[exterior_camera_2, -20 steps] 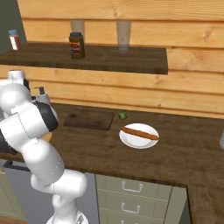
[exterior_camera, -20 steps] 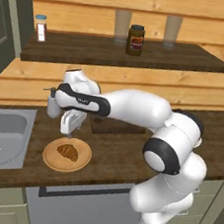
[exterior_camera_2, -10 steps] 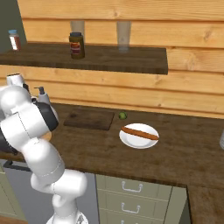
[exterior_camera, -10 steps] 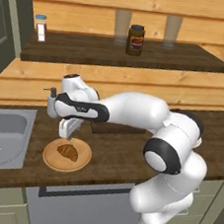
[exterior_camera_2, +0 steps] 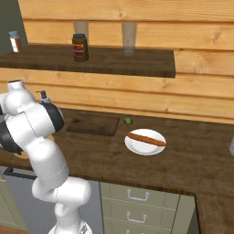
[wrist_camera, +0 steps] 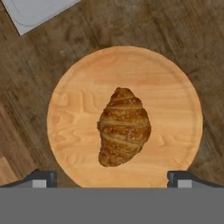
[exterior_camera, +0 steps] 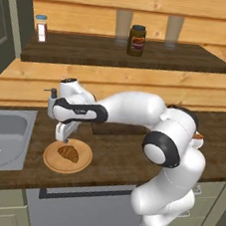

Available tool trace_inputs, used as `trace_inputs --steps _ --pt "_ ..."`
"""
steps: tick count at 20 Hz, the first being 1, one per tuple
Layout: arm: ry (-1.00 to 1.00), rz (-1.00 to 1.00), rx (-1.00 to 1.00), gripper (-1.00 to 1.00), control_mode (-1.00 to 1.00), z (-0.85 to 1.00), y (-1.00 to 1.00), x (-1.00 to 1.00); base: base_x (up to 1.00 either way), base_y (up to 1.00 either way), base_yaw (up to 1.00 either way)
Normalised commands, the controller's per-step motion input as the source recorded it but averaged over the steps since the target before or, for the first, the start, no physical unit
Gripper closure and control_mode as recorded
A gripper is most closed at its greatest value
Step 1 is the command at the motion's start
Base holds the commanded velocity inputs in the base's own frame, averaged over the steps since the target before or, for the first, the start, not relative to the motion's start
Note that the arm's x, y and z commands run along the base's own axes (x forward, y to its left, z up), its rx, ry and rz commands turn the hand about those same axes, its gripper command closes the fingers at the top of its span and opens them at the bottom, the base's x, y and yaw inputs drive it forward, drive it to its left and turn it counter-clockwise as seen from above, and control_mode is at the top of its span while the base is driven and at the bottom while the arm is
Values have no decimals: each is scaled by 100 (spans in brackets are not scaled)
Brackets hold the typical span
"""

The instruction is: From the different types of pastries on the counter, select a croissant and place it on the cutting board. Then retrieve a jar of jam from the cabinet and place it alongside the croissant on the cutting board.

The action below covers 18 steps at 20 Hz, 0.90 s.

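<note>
Both finger tips [wrist_camera: 43, 177] stand far apart from each other in the hand view, so the gripper [wrist_camera: 111, 178] is spread wide and grasps nothing; it hangs above the croissant [wrist_camera: 124, 127] and does not touch it. On the far left of the counter [exterior_camera: 114, 158] a grey sink [exterior_camera: 4, 134] is set into the wood. Just right of the sink lies a round light-wood plate [exterior_camera: 81, 164], near the front edge, and the croissant [exterior_camera: 68, 153] rests in its middle. Directly over this plate the gripper [exterior_camera: 62, 136] points down, carried by the white arm [exterior_camera: 130, 109] that reaches from the right side to the left. Behind the arm, more to the right, the dark cutting board [exterior_camera_2: 93, 124] lies flat on the counter near the wall, and nothing rests on it. Just right of the board is a small green round thing [exterior_camera_2: 128, 120], and then a white plate [exterior_camera_2: 137, 147] with the long thin stick pastry [exterior_camera_2: 145, 138] across it. Up on the shelf [exterior_camera: 122, 53] stand a small bottle with a blue cap [exterior_camera: 41, 27] at the left and a dark jar with a black lid [exterior_camera: 136, 40] near the middle.
</note>
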Motion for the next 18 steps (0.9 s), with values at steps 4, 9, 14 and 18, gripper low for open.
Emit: trace_inputs --steps 4,9,14,18 --pt "0 -1 0 -100 -100 -24 1 0 0 0 0" --pt "-1 -2 0 -100 -100 -27 0 2 0 0 0" --pt "-4 -2 0 -100 -100 -24 0 3 0 0 0" --pt "-4 -2 0 -100 -100 -13 0 1 0 0 0"
